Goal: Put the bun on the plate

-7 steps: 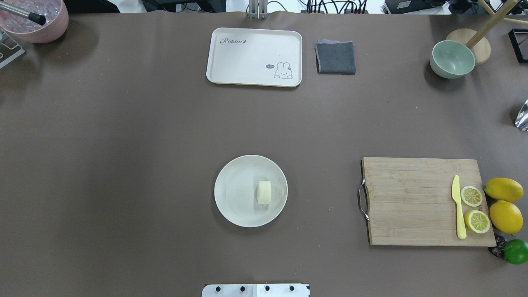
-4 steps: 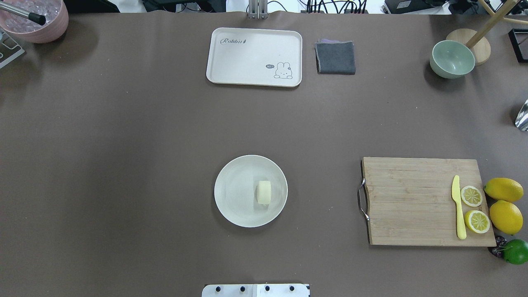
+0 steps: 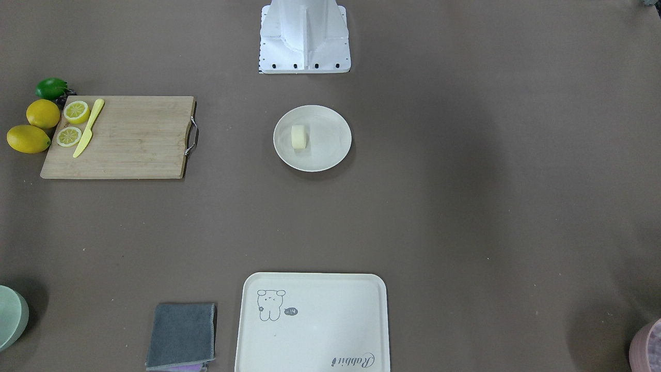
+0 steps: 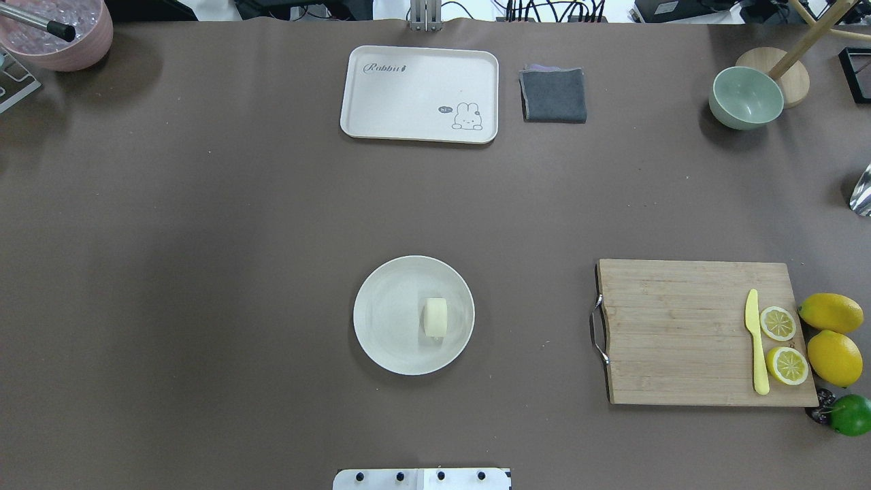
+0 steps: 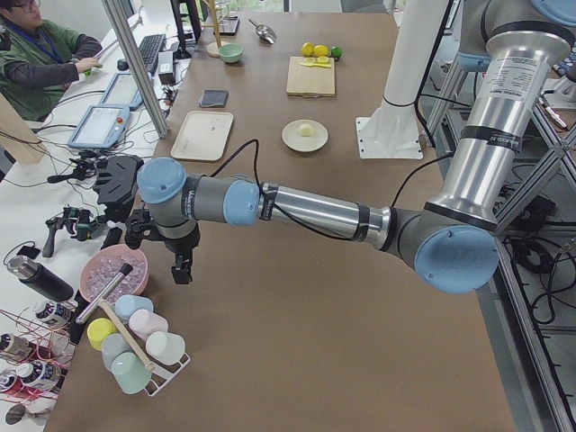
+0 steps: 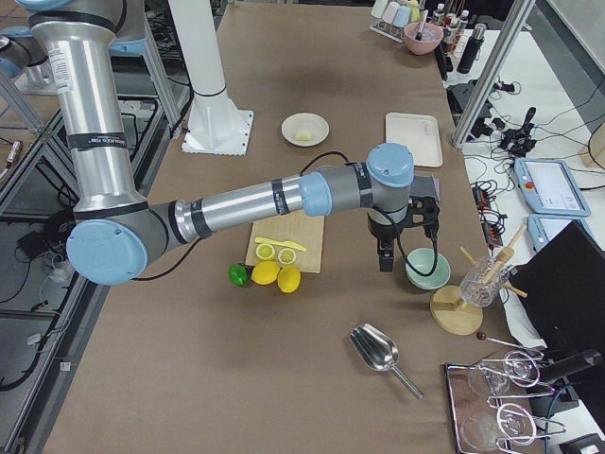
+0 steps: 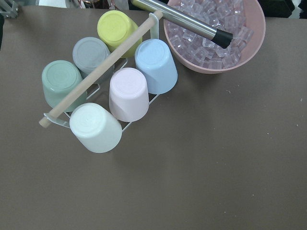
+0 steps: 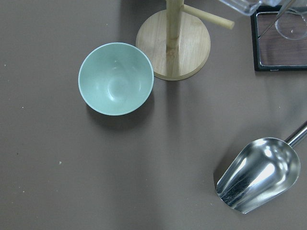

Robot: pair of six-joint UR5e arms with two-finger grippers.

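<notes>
The bun (image 4: 435, 317) lay on the plate (image 4: 391, 330), a little off its middle and well apart from both grippers. The left gripper (image 5: 182, 270) hung near the pink bowl (image 5: 110, 272), the right gripper (image 6: 384, 260) near the green bowl (image 6: 427, 270) — both open.

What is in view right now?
bun: 1, pale cream, on the plate
plate: 1, off-white, centre of table
tray: 1, cream, far edge
cloth: 1, grey, beside tray
board: 1, wood, robot's right
knife: 1, yellow, on board
lemon slices: 2, yellow, on board
lemons: 2, yellow, beside board
lime: 1, green, beside board
bowl: 1, pale green, far right
scoop: 1, silver, near bowl
ice bowl: 1, pink, far left
cups: 6, pastel, beside ice bowl
left arm: 1, silver-blue, near cups
right arm: 1, silver-blue, by bowl
</notes>
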